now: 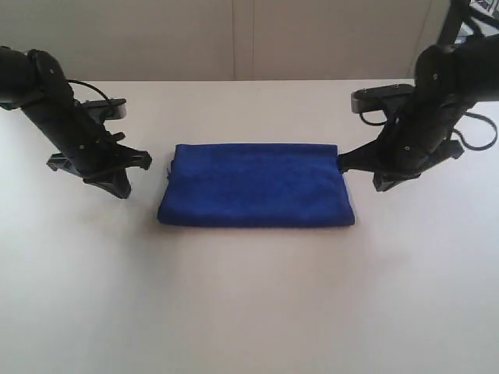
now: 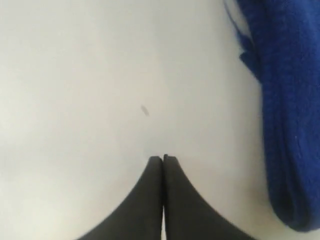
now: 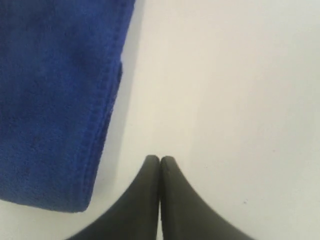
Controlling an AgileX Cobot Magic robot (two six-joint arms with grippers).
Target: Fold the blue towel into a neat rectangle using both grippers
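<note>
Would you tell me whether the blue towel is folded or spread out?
Folded: the blue towel forms a compact rectangle, layered edges showing.

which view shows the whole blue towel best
The exterior view: the blue towel lies folded as a rectangle, every edge visible. The left wrist view catches only one end; the right wrist view shows only a corner.

Robotics test station, probably a laboratory: a plain pale bench (image 1: 249, 312) stands before a bare panelled wall (image 1: 156, 39), flanked by a black, cabled left arm (image 1: 62, 117) and right arm (image 1: 437, 109).
</note>
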